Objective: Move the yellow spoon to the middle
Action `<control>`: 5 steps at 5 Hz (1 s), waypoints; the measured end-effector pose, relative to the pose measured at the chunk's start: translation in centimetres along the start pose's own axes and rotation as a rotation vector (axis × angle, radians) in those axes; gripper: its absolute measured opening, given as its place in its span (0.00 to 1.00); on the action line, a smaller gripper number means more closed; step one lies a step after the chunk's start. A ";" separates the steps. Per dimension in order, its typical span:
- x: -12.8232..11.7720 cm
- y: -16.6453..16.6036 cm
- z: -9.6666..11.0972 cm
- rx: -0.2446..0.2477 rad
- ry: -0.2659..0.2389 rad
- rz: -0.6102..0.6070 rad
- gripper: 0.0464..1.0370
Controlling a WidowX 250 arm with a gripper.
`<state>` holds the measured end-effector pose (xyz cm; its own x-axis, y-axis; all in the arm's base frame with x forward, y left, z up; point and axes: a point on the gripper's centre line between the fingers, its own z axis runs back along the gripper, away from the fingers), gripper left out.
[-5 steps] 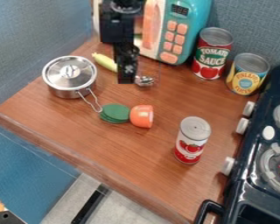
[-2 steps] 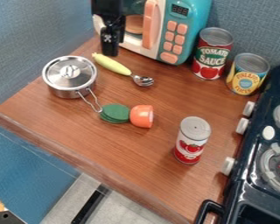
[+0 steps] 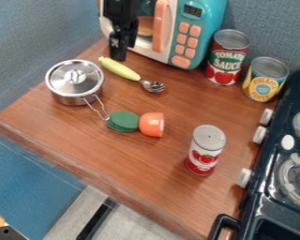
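Observation:
The black gripper (image 3: 118,54) hangs at the upper left, in front of the toy microwave and just behind the spoon's handle end; whether it touches the handle I cannot tell. The yellow spoon (image 3: 122,71) lies slanted on the wooden counter, its yellow handle to the upper left and its metal bowl to the lower right, right of the lidded pot.
A metal pot (image 3: 75,83) stands at the left. Green discs (image 3: 122,121) and an orange cup (image 3: 152,124) lie near the centre. A can (image 3: 206,150) stands front right; two cans (image 3: 227,57) are at the back, a microwave (image 3: 189,29) behind, a stove (image 3: 284,183) at right.
The gripper has moved up and left from over the spoon towards the microwave, uncovering the spoon's middle. In the last moment it has shifted only slightly. The spoon lies where it was.

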<state>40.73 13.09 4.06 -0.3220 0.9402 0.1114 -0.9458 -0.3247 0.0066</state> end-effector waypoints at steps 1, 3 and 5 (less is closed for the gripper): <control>0.4 -0.4 -1.0 -0.015 -0.037 -0.003 0.96; -0.1 -1.1 -3.4 -0.012 -0.022 0.002 0.96; 0.1 -1.6 -4.4 0.004 -0.002 0.026 0.91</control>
<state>42.01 14.11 -0.28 -0.3468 0.9310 0.1136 -0.9368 -0.3499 0.0075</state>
